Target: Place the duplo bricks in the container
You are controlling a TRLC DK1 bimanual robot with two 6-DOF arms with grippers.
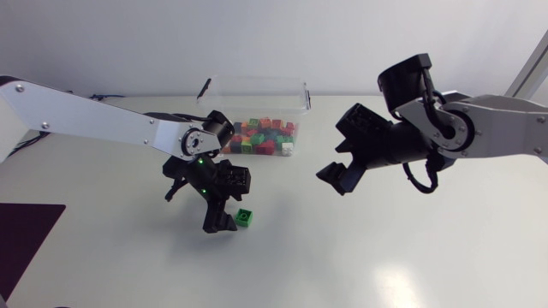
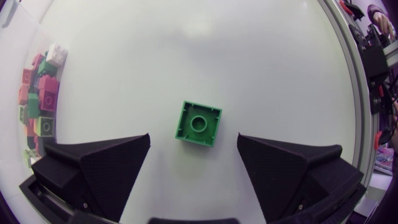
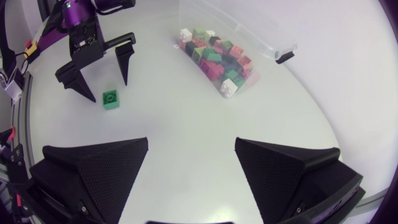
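A single green duplo brick point(image 1: 245, 217) lies studs down on the white table. My left gripper point(image 1: 205, 210) hangs open just above it. In the left wrist view the brick point(image 2: 199, 123) sits a little ahead of the gap between the two fingers of that gripper point(image 2: 194, 155), touching neither. The clear container point(image 1: 257, 85) stands at the back, with several coloured bricks point(image 1: 261, 137) in it. My right gripper point(image 1: 347, 158) is open and empty, raised to the right of the container. Its wrist view point(image 3: 191, 165) looks across at the brick point(image 3: 111, 99), the left gripper point(image 3: 102, 71) and the container point(image 3: 249, 68).
A dark mat point(image 1: 26, 239) lies at the table's front left corner. In the left wrist view the container's bricks point(image 2: 40, 99) show beside the gripper's one finger. Bare white table point(image 1: 385, 248) stretches across the front and right.
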